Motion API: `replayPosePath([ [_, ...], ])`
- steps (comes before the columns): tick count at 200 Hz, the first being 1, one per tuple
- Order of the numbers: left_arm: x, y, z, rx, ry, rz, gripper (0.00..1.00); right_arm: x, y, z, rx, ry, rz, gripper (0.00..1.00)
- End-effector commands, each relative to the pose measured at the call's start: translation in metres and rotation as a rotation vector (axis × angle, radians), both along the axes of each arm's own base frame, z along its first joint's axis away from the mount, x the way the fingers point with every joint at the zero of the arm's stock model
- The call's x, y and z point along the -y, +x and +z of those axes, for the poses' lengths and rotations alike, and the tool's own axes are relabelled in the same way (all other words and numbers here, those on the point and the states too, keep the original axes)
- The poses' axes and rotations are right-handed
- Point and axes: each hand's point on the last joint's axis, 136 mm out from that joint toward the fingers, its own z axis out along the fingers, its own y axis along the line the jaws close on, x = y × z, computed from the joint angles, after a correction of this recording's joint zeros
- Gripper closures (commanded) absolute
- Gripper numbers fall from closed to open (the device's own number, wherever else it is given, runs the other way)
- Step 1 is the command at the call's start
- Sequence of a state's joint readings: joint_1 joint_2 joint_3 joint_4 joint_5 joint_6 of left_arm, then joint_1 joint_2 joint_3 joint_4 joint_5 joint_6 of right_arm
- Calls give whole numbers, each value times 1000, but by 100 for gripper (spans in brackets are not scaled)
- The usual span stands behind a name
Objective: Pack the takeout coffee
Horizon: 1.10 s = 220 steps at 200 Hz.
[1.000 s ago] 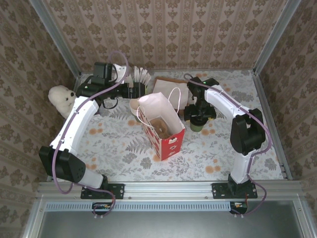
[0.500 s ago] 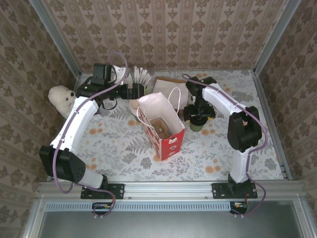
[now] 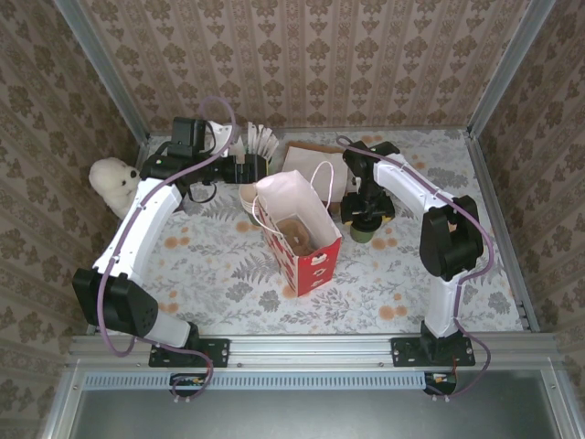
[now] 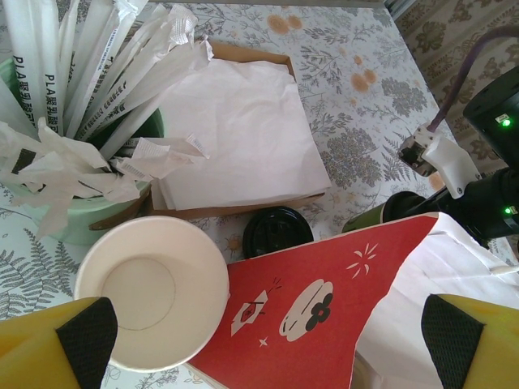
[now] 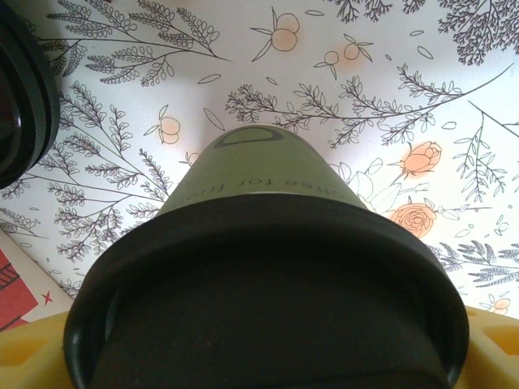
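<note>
The takeout coffee (image 3: 364,230), a dark green cup (image 5: 263,174) with a black lid (image 5: 268,316), stands on the floral table right of the red paper bag (image 3: 315,256). My right gripper (image 3: 366,212) is down over it, and its yellow fingers (image 5: 28,352) flank the lid on both sides; whether they press on it is unclear. In the left wrist view the cup's side (image 4: 379,215) peeks over the bag's red flap (image 4: 324,300). My left gripper (image 3: 249,170) hovers open behind the bag, above a lidless cup (image 4: 150,300), with nothing between its fingers (image 4: 49,344).
A pale green pot of wrapped sticks (image 4: 77,223) and a tray of white napkins (image 4: 235,130) sit at the back. A spare black lid (image 4: 278,233) lies by the bag. A white plush toy (image 3: 114,181) leans at the left wall. The bag holds a brown round item (image 3: 294,227).
My right gripper has settled lower over the takeout coffee and its fingers have drawn in toward the lid. The left arm has stayed put.
</note>
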<state>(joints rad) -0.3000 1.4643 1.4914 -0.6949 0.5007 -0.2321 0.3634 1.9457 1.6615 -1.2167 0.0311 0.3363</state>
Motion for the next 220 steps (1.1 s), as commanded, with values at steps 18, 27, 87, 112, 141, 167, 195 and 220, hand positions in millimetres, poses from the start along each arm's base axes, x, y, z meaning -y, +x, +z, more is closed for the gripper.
replayPosePath([
  [18, -7, -1, -1, 13, 7, 17, 0, 10, 2, 25, 89, -14, -6, 20],
  [27, -9, 0, -2, 9, 7, 30, 0, 13, 1, 31, 105, -25, -9, 20],
  [87, -35, -5, 4, 24, 68, 157, 0, 20, -27, 81, 186, 3, 82, 32],
  [112, -47, -12, 1, 4, 107, 215, 0, 21, -45, 102, 168, 3, 118, 33],
  [141, -48, -22, 0, -13, 89, 217, 0, 23, -70, 124, 102, -11, 165, 32],
  [167, -43, -30, 1, -25, 60, 193, 0, 30, -82, 150, 106, -39, 141, 34],
  [195, -34, -35, 4, -40, 17, 152, 0, 19, -90, 183, 187, 37, 138, 35],
  [220, -34, -36, 6, -38, 21, 153, 0, 21, -102, 199, 202, -27, 164, 36],
])
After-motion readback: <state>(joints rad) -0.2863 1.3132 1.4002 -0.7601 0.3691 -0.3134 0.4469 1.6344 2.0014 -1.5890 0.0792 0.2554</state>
